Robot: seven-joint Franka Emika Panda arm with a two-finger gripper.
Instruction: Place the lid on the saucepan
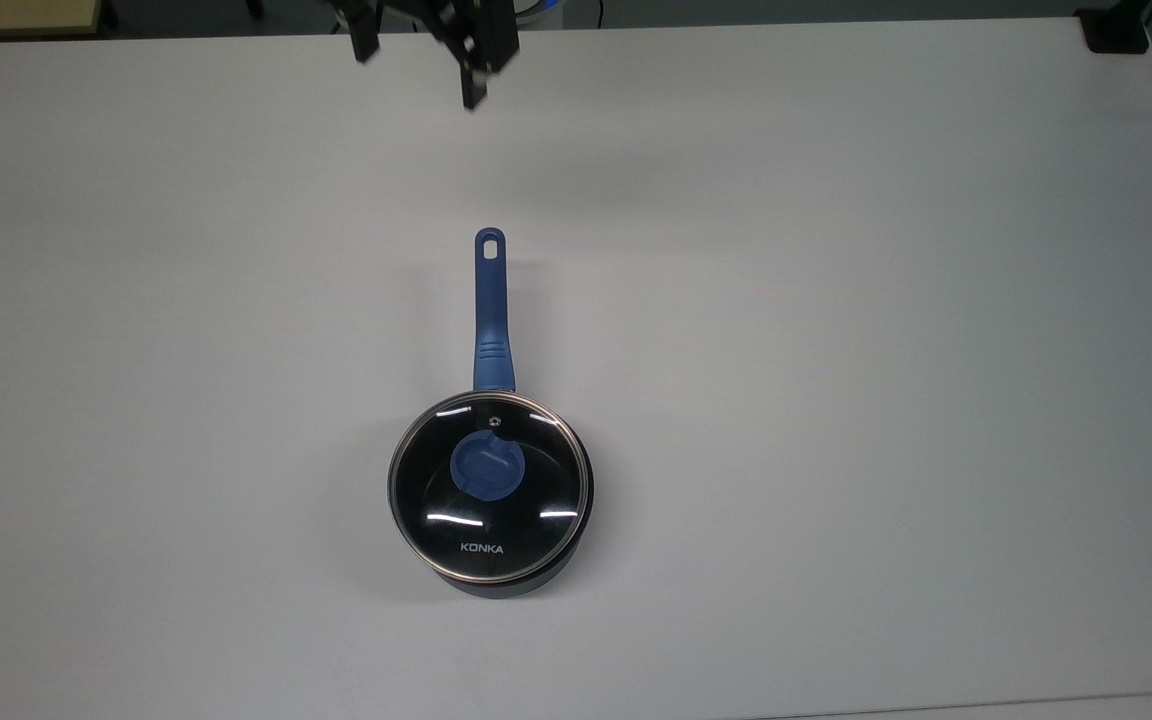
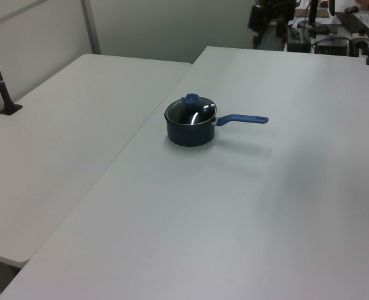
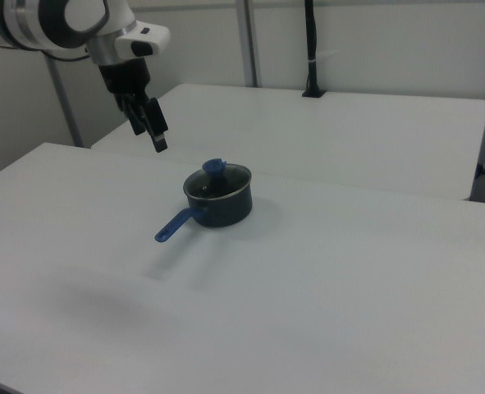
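Lid (image 1: 489, 488) seated on pan (image 3: 218, 203), mid-counter (image 1: 836, 350). Gripper (image 1: 421, 55) spread wide, holding nothing, over the top view's upper counter edge.

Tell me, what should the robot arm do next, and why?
Probably nothing more than finish pulling away and stop. The lid sits flat on the saucepan, its rim all round the pan's edge. The gripper is open, empty, and high above the table, far past the handle's end. The job looks done.
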